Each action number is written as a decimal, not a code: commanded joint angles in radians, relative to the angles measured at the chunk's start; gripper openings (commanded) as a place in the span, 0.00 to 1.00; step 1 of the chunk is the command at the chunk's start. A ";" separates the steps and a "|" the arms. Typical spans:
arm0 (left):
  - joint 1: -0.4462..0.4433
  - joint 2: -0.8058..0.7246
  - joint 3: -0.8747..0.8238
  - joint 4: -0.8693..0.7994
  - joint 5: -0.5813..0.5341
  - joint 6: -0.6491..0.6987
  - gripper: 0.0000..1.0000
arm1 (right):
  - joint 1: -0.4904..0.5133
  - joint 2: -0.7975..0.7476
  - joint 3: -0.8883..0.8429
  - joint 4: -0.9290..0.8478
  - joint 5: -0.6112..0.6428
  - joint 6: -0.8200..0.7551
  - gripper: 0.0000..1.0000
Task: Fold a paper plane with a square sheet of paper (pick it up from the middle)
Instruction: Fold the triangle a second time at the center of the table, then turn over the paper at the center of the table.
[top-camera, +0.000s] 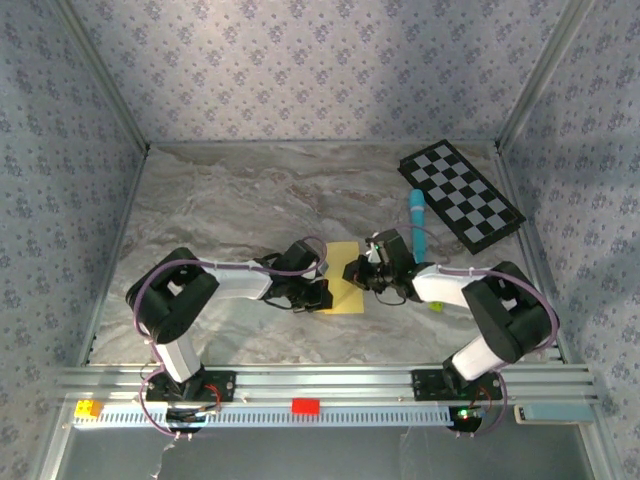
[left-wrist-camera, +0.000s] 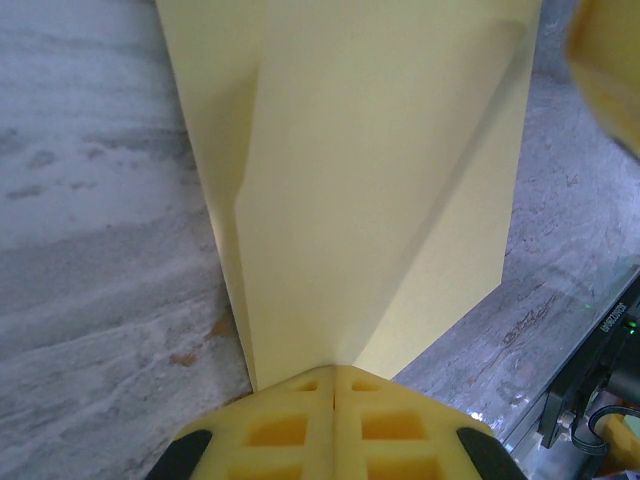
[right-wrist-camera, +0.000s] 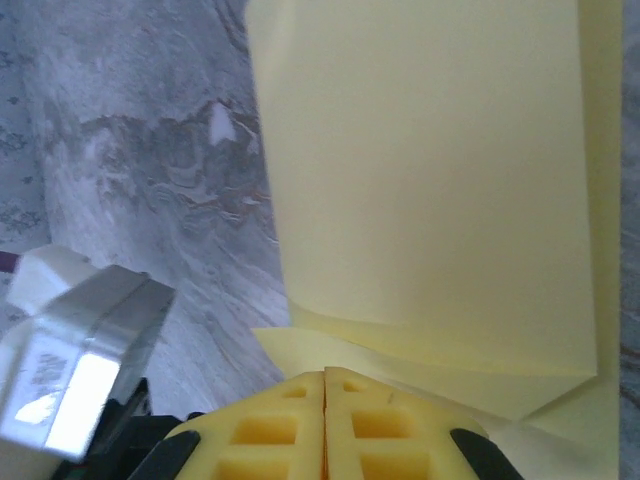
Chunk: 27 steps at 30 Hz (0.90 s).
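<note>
grey-white marbled table top (top-camera: 230, 200) carries everything, and near its front middle, between the two arms, lies the thin yellow square sheet of paper (top-camera: 345, 275), partly folded. in the left wrist view the paper (left-wrist-camera: 380, 200) shows slanted creases that run together toward the yellow foam pads of the left gripper (left-wrist-camera: 333, 385). these pads are pressed together and seem to pinch the near edge of the sheet. in the right wrist view a folded flap of the paper (right-wrist-camera: 430, 180) ends in a straight edge just before the right gripper (right-wrist-camera: 324, 385). its pads are together too, with a lower layer of paper running under them, but i cannot tell if paper sits between them.

i judge the sheet very light and limp. it keeps a crease well but will buckle, slide on the smooth table and tear if the two arms pull against each other. a flat edge is hard to get under, so the better hold is at a raised fold or a lifted edge near the middle, with a gentle pinch.

well apart on the right lie a light-blue cylindrical marker (top-camera: 417, 222), a black-and-white checkered board (top-camera: 462, 193) toward the far corner, and a tiny yellow-green ball (top-camera: 436, 306) beside the right arm. pale blue flowered wallpaper (top-camera: 300, 70) closes three sides, and an aluminium rail (top-camera: 330, 380) runs along the near edge.
</note>
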 joint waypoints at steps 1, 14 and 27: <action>-0.003 0.000 -0.013 -0.023 -0.021 -0.005 0.04 | 0.002 0.054 0.000 -0.037 0.022 -0.003 0.06; -0.004 -0.074 -0.018 -0.054 -0.016 0.008 0.10 | -0.024 0.116 -0.031 -0.022 0.051 0.016 0.02; -0.001 -0.015 -0.023 -0.120 -0.046 -0.013 0.06 | -0.025 0.120 -0.031 -0.023 0.047 0.007 0.02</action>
